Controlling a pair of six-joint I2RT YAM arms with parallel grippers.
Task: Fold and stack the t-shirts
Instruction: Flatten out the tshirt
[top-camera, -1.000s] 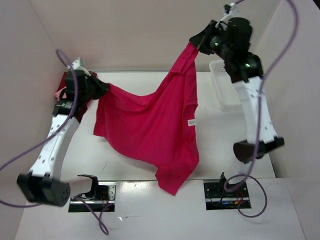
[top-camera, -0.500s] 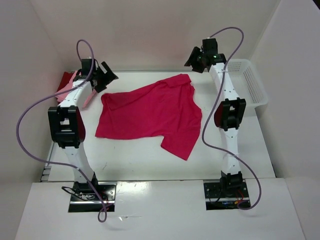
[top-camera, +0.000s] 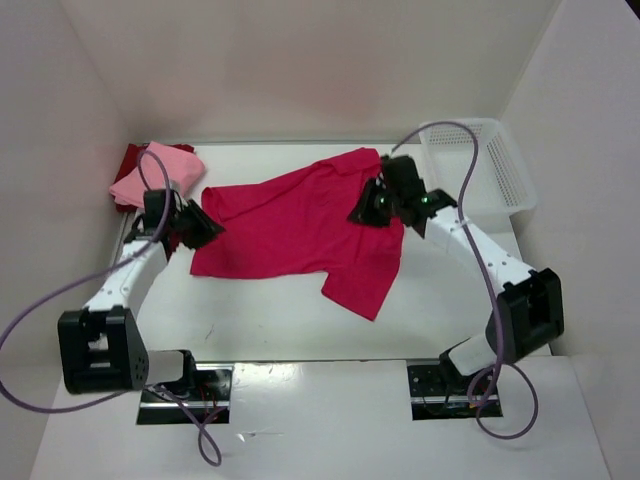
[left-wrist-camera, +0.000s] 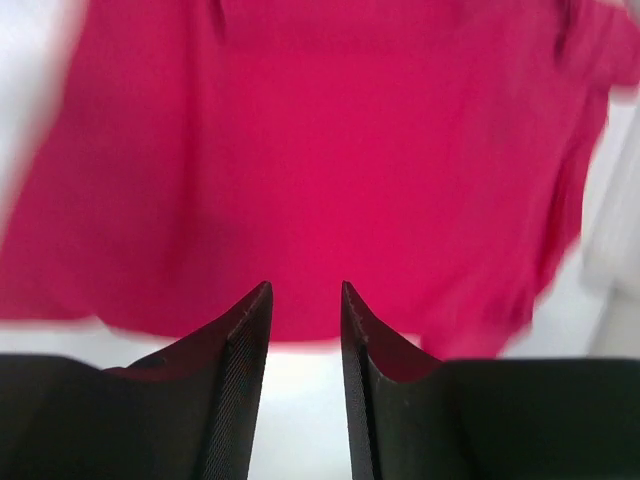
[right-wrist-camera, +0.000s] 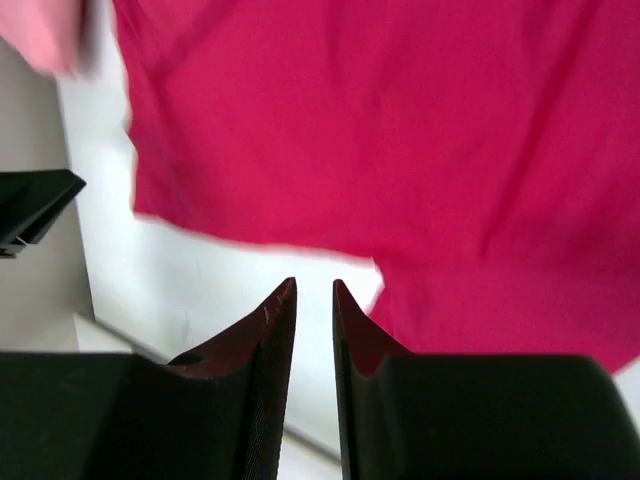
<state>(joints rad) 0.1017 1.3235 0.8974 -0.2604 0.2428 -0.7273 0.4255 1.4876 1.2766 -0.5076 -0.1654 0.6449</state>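
Magenta shirt (top-camera: 290, 225) flat; L gripper (top-camera: 208, 229) at left edge, R gripper (top-camera: 363, 213) over right.

The magenta shirt (top-camera: 290, 225) lies spread open and slightly rumpled in the middle of the table (top-camera: 260, 320), one sleeve pointing toward the near edge, while the pink shirt (top-camera: 155, 170) sits folded atop the dark red shirt (top-camera: 128, 158) at the far left corner.
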